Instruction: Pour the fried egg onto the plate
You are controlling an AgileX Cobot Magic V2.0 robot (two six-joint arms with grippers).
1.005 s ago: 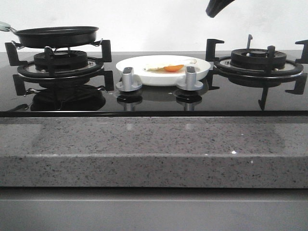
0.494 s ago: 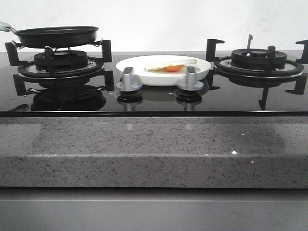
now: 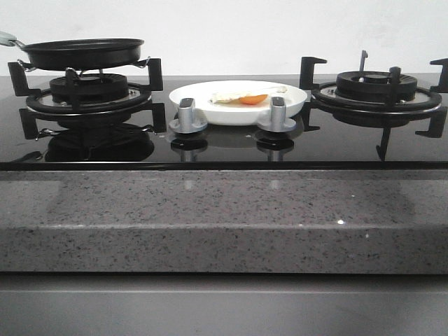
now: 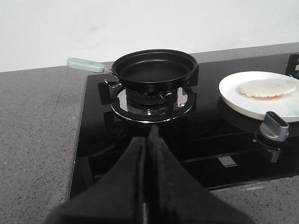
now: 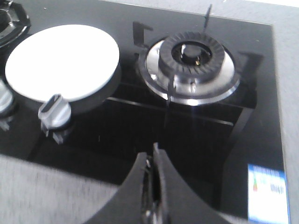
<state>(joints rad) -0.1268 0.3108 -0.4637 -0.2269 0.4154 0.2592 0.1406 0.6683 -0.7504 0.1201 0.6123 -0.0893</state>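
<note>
The fried egg, off-white with an orange yolk, lies on the white plate between the two burners. In the left wrist view the egg lies on the plate. In the right wrist view the plate is washed out and the egg does not show. The black frying pan with a pale green handle stands empty on the left burner. My left gripper is shut and empty, short of the pan. My right gripper is shut and empty, near the stove's front edge. Neither gripper shows in the front view.
Two grey stove knobs stand in front of the plate. The right burner with its black grate carries nothing. A speckled grey counter runs along the front of the black glass hob.
A dark arm part at the top right of the front view two seconds ago has gone out of view. Pan, plate and egg have not moved.
</note>
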